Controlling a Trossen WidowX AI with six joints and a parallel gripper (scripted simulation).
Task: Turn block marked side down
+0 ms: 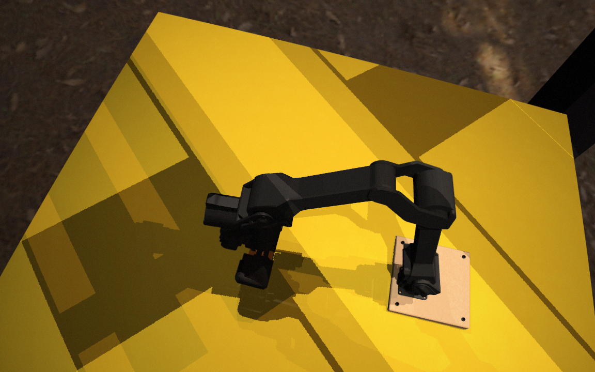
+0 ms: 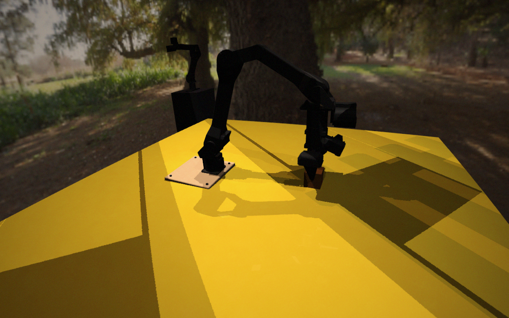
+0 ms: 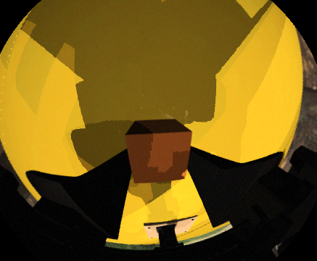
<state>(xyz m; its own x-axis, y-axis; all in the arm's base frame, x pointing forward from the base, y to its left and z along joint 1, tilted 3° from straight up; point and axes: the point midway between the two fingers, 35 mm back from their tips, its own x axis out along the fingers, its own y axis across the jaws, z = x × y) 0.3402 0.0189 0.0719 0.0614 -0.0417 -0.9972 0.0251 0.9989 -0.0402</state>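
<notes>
The block (image 1: 270, 254) (image 2: 319, 178) (image 3: 159, 154) is a reddish-brown cube, low at the surface of the yellow table (image 1: 253, 115) (image 2: 248, 245) (image 3: 270, 109). My gripper (image 2: 313, 176) (image 3: 157, 149) points down and is shut on it, with a black finger against each side in the wrist view. The block's underside looks to be on or very near the table. In the top view the gripper body hides most of the block. A dark top face and a brown side face show in the wrist view; I cannot make out which side is marked.
The arm's pale base plate (image 1: 452, 287) (image 2: 187, 172) (image 3: 183, 225) is bolted to the table beyond the block. A black pedestal (image 2: 191, 104) with a second arm stands behind the table. Large angular shadows cross the table.
</notes>
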